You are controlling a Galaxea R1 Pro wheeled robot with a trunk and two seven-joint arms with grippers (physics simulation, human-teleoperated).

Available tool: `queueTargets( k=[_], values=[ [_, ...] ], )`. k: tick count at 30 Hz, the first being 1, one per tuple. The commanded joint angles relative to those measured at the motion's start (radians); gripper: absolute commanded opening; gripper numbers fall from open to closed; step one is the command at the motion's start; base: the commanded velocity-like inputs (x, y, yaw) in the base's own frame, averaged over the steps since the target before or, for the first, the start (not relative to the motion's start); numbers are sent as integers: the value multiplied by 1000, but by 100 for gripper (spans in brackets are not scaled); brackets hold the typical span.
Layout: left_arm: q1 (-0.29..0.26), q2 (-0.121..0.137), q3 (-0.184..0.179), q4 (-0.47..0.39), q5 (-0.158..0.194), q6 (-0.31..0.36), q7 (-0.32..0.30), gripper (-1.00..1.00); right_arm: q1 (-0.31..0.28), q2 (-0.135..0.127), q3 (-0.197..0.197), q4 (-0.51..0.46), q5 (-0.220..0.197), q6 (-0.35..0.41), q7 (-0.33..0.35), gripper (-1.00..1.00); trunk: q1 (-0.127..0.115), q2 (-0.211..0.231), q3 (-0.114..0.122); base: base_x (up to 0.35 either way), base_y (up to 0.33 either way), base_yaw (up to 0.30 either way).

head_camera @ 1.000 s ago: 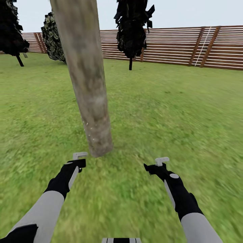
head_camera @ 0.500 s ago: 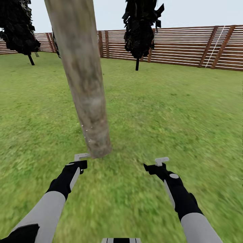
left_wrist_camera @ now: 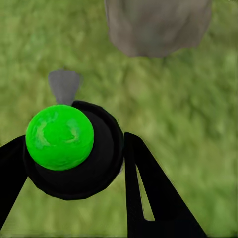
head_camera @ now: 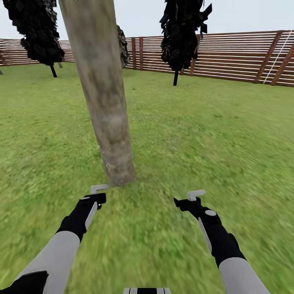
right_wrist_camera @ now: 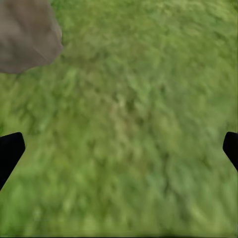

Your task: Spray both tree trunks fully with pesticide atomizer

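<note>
shifting rightward across the head view over the last second, the fence and the dark trees show that the camera has swung to the left, while both arms hold the same pose low in the picture. the pesticide atomizer (left_wrist_camera: 73, 148) sits in the left gripper (head_camera: 97, 196), its bright green dot facing the wrist camera and its dark body pinched between the black fingers (left_wrist_camera: 148, 193); its whitish-grey head (head_camera: 98, 188) pokes up just short of the trunk's foot. the tree trunk (head_camera: 104, 98) rises just beyond it, thick, mottled grey-brown and leaning slightly, with a few white specks of pesticide (head_camera: 107, 161) low on its near side; the rest of the bark looks bare. on that showing, coverage of this trunk is judged barely begun, and the turn of the view appears to be lining the sprayer up with the base. the right gripper (head_camera: 192, 198) hovers over bare lawn (head_camera: 212, 134) to the right, jaws spread wide and carrying nothing, its fingertips (right_wrist_camera: 10, 148) at the edges of its wrist view. further off, two thin-trunked dark trees (head_camera: 181, 32) stand before the brown slatted fence (head_camera: 241, 53). a second mottled trunk cannot be made out from here.
</note>
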Motion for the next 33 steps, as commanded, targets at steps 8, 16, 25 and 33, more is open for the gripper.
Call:
queueTargets(
  k=[8,16,25,33],
  values=[
    [-5,-25,-9,-17,-1,1,59,-100,0,0,-1,-2,0,0,0,100,0,0,0,-117,-150,160],
    [-107,-58,-14,-18,0,150,51,-100,0,0,-2,-6,0,0,0,100,0,0,0,-3,-4,4],
    [-265,-61,-13,-141,2,434,48,-100,0,-1,-3,-11,0,0,0,100,0,0,0,0,0,0],
    [-404,-86,-12,-230,2,601,50,-100,0,-2,-3,-12,0,0,0,100,0,0,0,0,0,0]
  ],
)
